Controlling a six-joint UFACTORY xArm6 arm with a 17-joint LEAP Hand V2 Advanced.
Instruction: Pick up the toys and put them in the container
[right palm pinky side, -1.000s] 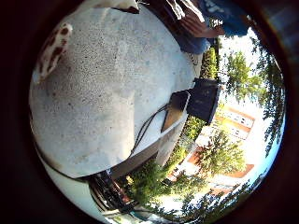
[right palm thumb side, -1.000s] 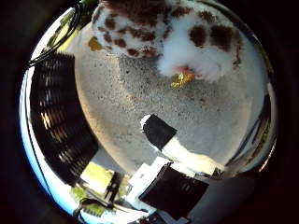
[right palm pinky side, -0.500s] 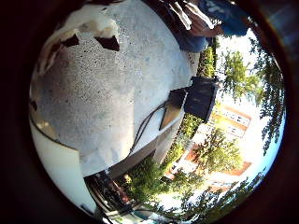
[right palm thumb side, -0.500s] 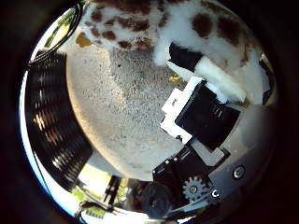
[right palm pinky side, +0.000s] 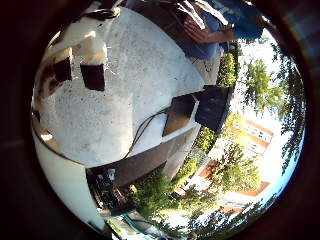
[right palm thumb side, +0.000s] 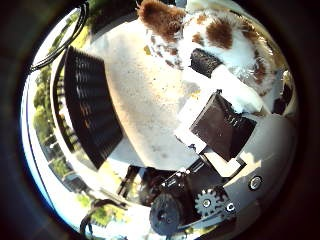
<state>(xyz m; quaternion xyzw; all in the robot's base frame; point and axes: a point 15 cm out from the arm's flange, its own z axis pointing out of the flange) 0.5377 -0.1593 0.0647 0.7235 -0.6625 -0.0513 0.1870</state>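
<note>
The hand (right palm thumb side: 220, 135) sits low over a pale stone table (right palm pinky side: 150, 95), its white and black fingers (right palm thumb side: 207, 62) curled onto a plush toy (right palm thumb side: 225, 30) — white fur with brown patches — which lies on the tabletop close to the palm. The fingers press into the fur, gripping it. A dark slatted container (right palm thumb side: 92, 110) stands at the table's edge, apart from the toy. Near the opposite edge sit two dark boxes (right palm pinky side: 212, 105) — behind them trees and a building.
</note>
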